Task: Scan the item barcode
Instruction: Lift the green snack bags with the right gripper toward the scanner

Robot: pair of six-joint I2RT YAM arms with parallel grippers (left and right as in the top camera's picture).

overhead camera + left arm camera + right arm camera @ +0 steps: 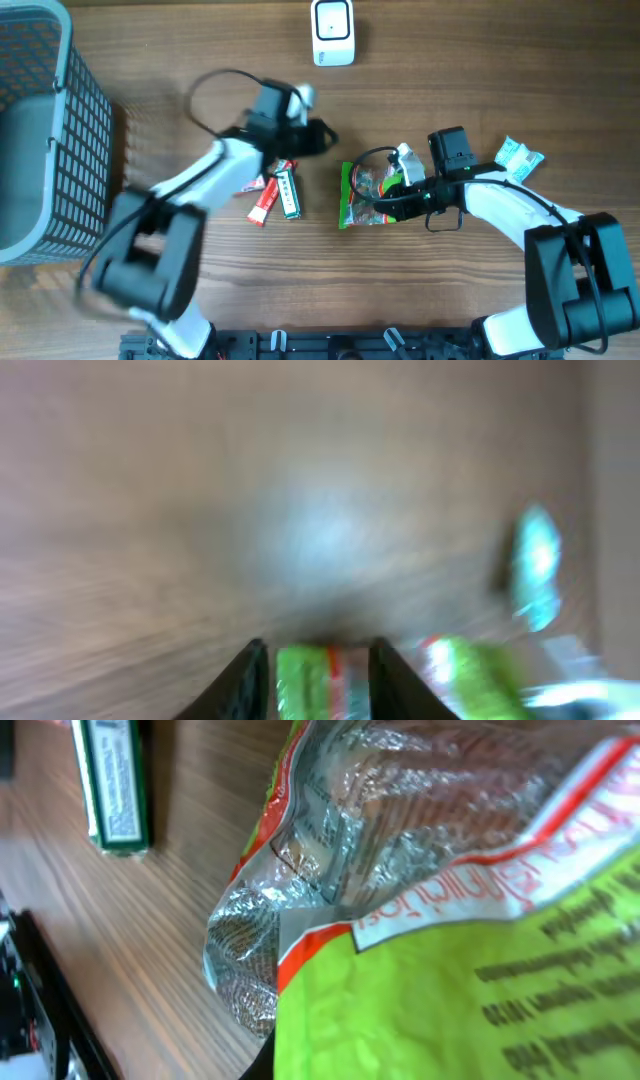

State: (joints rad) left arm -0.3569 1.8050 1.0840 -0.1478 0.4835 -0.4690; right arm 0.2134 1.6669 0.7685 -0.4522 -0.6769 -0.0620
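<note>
Pinching the snack bag (358, 195) with the right gripper (382, 205), fingers pressed together on its foil, just right of the middle of the table (450, 60). Showing up close in the right wrist view as crinkled foil and green print. Lying near a green pack (288, 192) and a red pack (264, 202), well apart from the scanner (332, 33). Hovering the left gripper (324, 135) up and left of the bag, fingers (245, 682) slightly parted, clamping nothing recognisable through the blur.

Crinkled snack bag (358, 192), green and clear foil with red trim, lay right of centre, its right edge pinched by the right gripper (388, 203), white barcode scanner (332, 32) at far edge, well apart.
</note>
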